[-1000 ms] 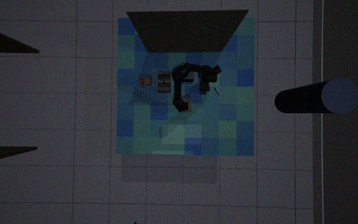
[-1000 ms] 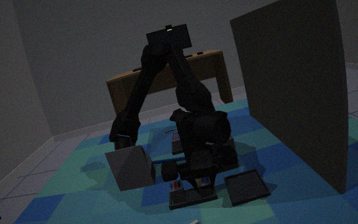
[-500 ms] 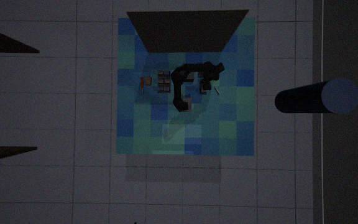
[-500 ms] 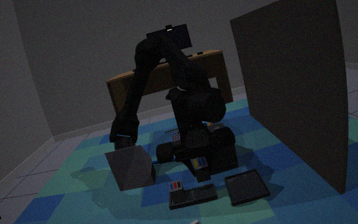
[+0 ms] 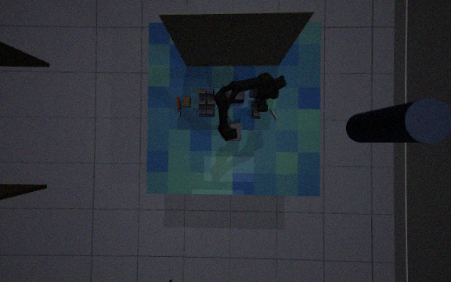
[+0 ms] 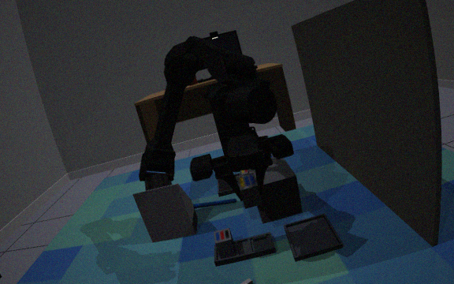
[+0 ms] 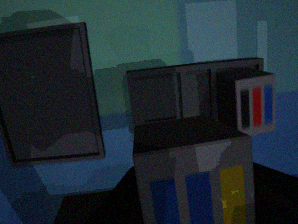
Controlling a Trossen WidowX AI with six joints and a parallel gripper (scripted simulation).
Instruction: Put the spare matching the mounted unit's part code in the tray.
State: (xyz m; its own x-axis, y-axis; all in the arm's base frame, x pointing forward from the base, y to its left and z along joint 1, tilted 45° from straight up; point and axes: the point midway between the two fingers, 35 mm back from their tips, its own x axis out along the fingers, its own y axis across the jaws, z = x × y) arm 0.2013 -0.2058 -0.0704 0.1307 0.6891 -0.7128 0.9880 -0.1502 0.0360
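My gripper (image 6: 250,192) (image 7: 192,195) is shut on a dark block with a grey striped label (image 6: 247,181) (image 7: 200,156). The stripes in the wrist view are blue, blue and yellow. It is held in the air, behind the rack in the exterior view. The rack (image 6: 264,245) (image 7: 154,100) bears one other spare (image 6: 223,235) (image 7: 255,104) with black, red and blue stripes. The shallow dark tray (image 6: 314,237) (image 7: 45,95) stands beside the rack, with nothing seen in it. I cannot make out which thing is the mounted unit, and no printed back is readable.
A grey box with a dark face (image 5: 238,95) (image 6: 280,171) stands near the arm. Another pale box (image 6: 164,214) is below the arm's bend. Several blocks (image 5: 207,103) stand in a group. A large dark panel (image 5: 235,39) (image 6: 373,118) stands upright. A blue rod (image 6: 215,203) lies behind.
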